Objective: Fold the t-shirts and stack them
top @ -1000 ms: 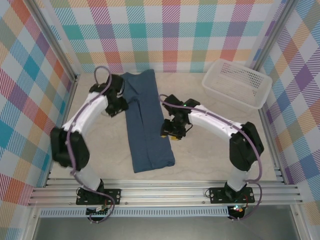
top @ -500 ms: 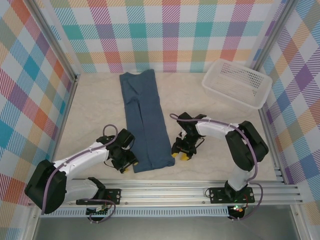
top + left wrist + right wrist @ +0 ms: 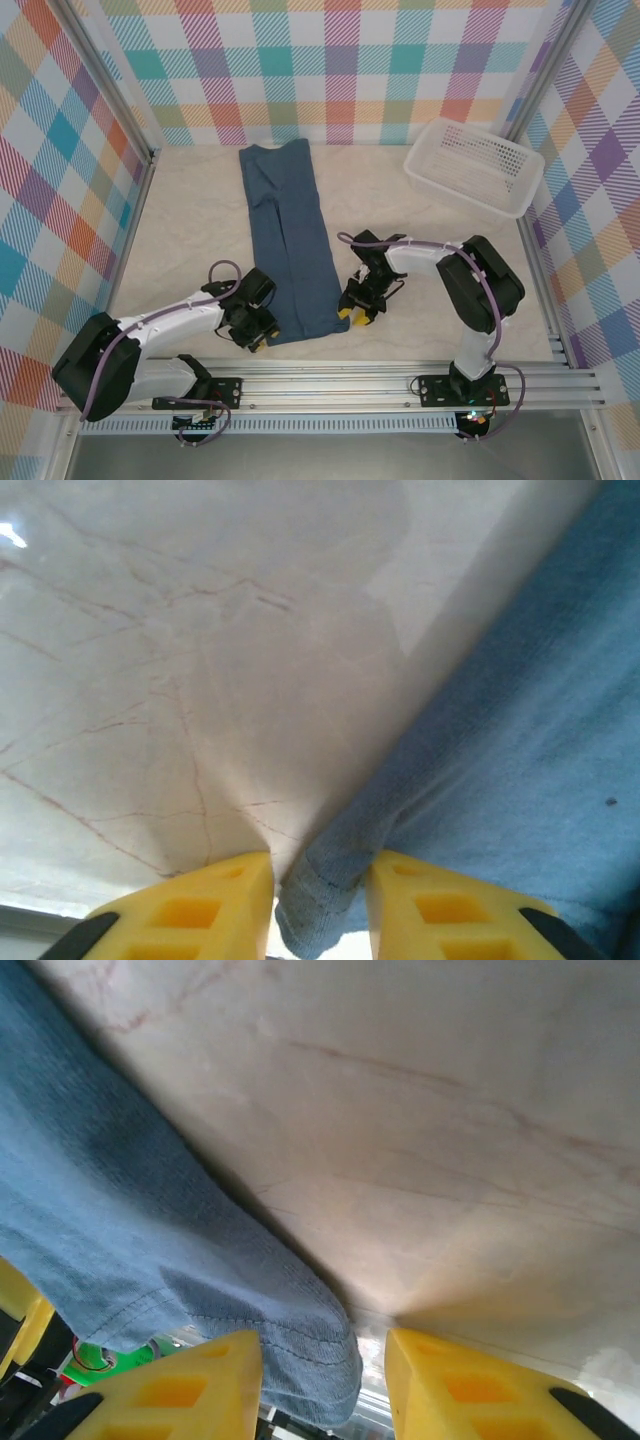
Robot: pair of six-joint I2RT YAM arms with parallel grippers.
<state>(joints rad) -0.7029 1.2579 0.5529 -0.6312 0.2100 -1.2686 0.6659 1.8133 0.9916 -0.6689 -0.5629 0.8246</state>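
Top external: t-shirt point(image 3: 288, 240) lies as a long strip on the desk point(image 3: 190, 220), long axis running away from the arms. Its near hem sits between both jaws, left jaws at the left corner, right jaws at the right, equally close. Half a second ago both sat slightly wider.

Left wrist: jaws spread, t-shirt point(image 3: 500, 730) corner poking between them.

Right wrist: jaws spread, t-shirt point(image 3: 150, 1210) hem corner between, not yet pinched.

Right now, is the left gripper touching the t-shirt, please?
Cannot tell. The left wrist view shows the t-shirt corner between the left gripper fingers, with neither contact nor a gap plain.
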